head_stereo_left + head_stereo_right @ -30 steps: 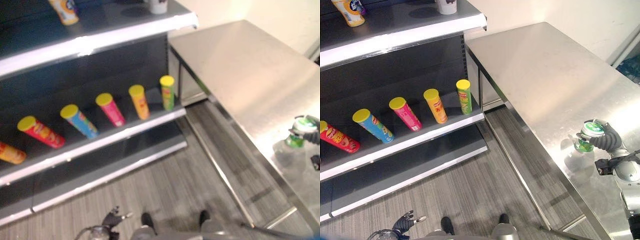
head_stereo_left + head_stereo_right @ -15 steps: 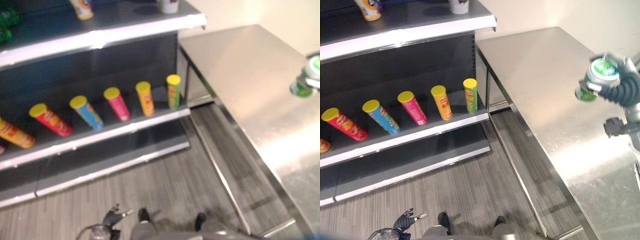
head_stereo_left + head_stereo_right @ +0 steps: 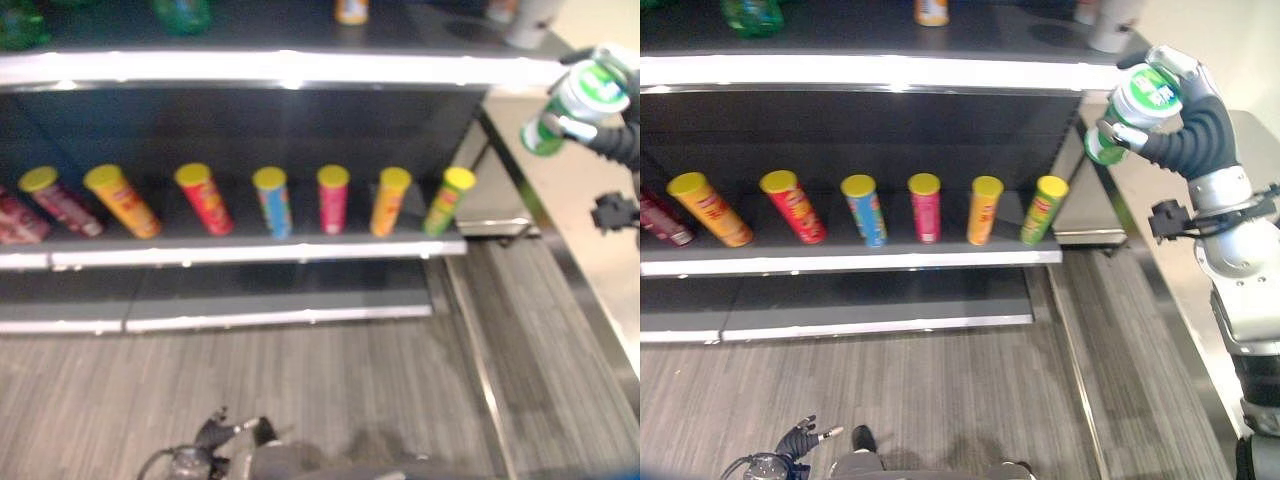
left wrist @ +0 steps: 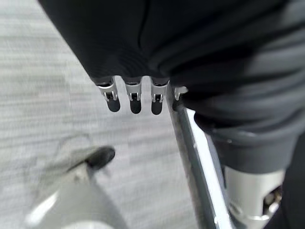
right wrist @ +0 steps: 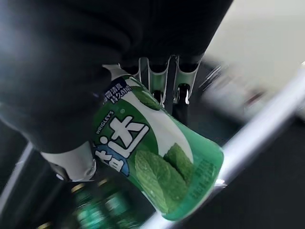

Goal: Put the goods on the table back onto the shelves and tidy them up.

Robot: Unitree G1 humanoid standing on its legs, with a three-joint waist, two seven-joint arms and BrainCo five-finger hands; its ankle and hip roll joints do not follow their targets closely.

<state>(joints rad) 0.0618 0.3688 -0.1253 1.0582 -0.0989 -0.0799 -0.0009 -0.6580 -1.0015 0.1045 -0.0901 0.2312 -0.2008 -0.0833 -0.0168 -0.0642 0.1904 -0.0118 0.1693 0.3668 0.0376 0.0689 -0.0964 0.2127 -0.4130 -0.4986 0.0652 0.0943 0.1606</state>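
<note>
At the frame's upper right, the right hand [image 3: 1188,125] clamps a green-and-white canister [image 3: 1135,108] around its middle; light, rigid, probably slick plastic.

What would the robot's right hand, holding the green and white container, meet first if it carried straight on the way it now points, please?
Probably the white front edge of the top shelf: the right hand holds the green and white container just off that shelf's right end, though depth is unclear.
</note>
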